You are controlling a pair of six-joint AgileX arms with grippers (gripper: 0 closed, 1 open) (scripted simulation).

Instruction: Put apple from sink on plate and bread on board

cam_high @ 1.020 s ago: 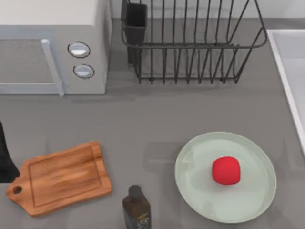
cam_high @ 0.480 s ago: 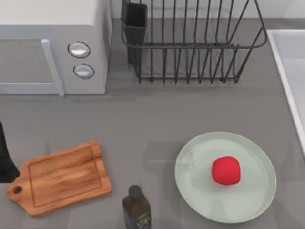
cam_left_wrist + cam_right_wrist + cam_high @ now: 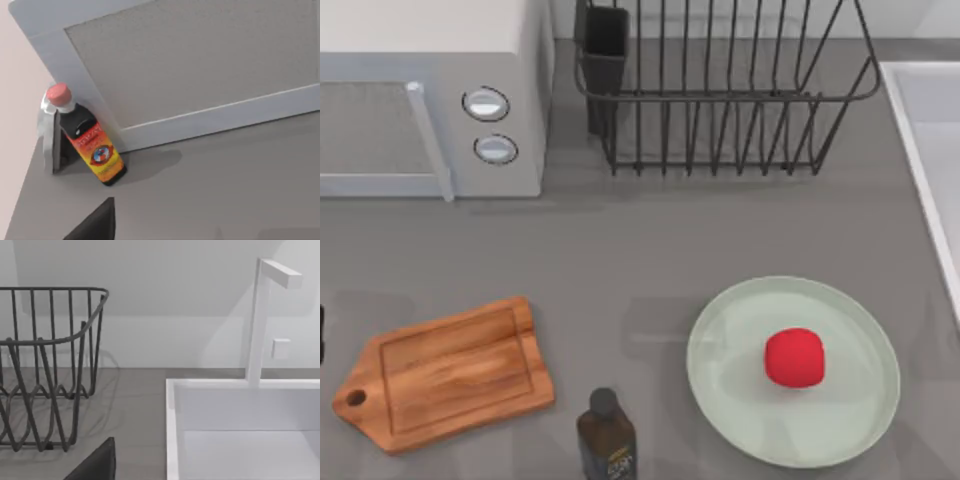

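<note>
The red apple (image 3: pixel 794 357) lies on the pale-green plate (image 3: pixel 730 385) at the lower right of the top view. The wooden board (image 3: pixel 445 372) lies bare at the lower left, its handle toward the left edge. The sink (image 3: pixel 920 150) runs along the right edge, and the right wrist view shows its white basin (image 3: pixel 240 440). The bread is out of view. A dark sliver of my left arm (image 3: pixel 321 335) sits at the left edge beside the board. A dark part of my left gripper (image 3: pixel 95 225) hangs over the counter before the microwave. A dark part of my right gripper (image 3: pixel 95 465) hangs near the sink's corner.
A microwave (image 3: pixel 430 100) stands at the back left, and a wire dish rack (image 3: pixel 720 90) at the back middle. A dark bottle (image 3: pixel 606 435) stands at the front between board and plate. A red-capped sauce bottle (image 3: pixel 90 142) stands by the microwave's corner. A white tap (image 3: pixel 260 320) rises behind the sink.
My left arm's dark shape has drawn back to the left, almost out of the top view. The apple, plate, board and bottle have not moved.
</note>
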